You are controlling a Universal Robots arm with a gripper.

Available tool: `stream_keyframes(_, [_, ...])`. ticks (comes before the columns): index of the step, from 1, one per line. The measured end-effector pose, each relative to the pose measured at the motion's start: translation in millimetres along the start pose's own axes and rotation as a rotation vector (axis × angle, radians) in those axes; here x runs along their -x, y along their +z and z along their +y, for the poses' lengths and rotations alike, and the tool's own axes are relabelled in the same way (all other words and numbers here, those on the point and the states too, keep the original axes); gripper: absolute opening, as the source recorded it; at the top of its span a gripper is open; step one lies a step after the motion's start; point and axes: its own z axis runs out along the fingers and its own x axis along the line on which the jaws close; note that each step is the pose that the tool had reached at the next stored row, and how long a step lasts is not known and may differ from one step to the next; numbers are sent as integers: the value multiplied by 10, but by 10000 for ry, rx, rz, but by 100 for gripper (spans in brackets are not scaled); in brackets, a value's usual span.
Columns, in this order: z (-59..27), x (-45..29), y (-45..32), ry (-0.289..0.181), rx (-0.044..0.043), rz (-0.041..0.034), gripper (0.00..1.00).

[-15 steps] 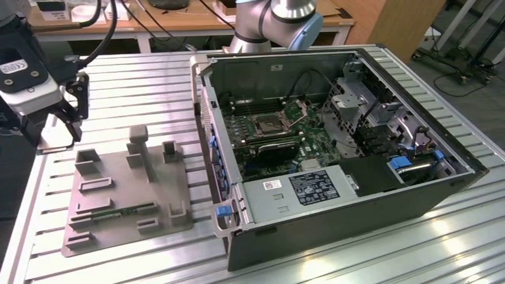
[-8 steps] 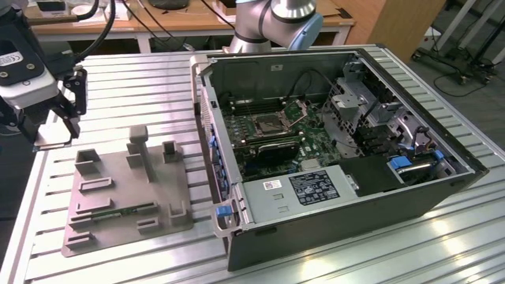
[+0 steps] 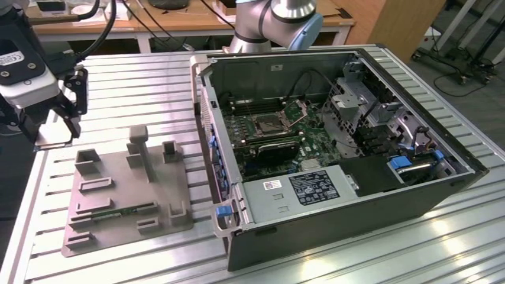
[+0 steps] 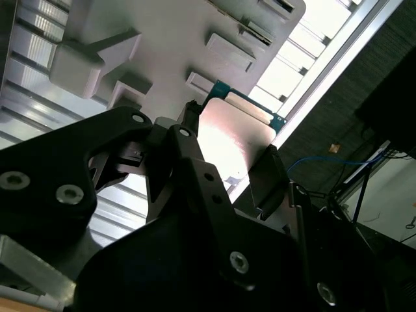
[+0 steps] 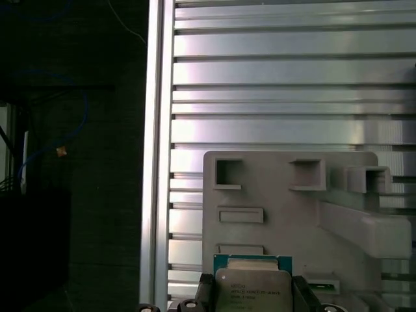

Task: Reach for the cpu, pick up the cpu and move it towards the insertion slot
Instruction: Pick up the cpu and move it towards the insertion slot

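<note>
My gripper (image 3: 54,135) hangs above the table's edge on the exterior view's left, shut on the cpu (image 3: 53,143). The cpu is a flat square chip with a silvery face and a green rim. In the second wrist view the cpu (image 4: 237,140) sits clamped between the black fingers (image 4: 188,149). In the first wrist view the cpu (image 5: 252,290) is held by two opposite edges above the grey fixture tray (image 5: 286,208). The insertion slot (image 3: 268,124) is a dark square socket with its silver frame raised. It lies on the green board inside the open computer case, well off towards the exterior view's right.
The grey fixture tray (image 3: 126,189) with raised blocks lies below the gripper and holds a green memory stick (image 3: 118,212). The open computer case (image 3: 332,236) has tall side walls, a power supply, cables and drive cages. The table (image 3: 134,83) is ribbed metal.
</note>
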Motion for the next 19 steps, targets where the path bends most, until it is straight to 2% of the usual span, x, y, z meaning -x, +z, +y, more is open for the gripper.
stream_keyframes(19, [1, 5, -49, 1, 0, -1, 55])
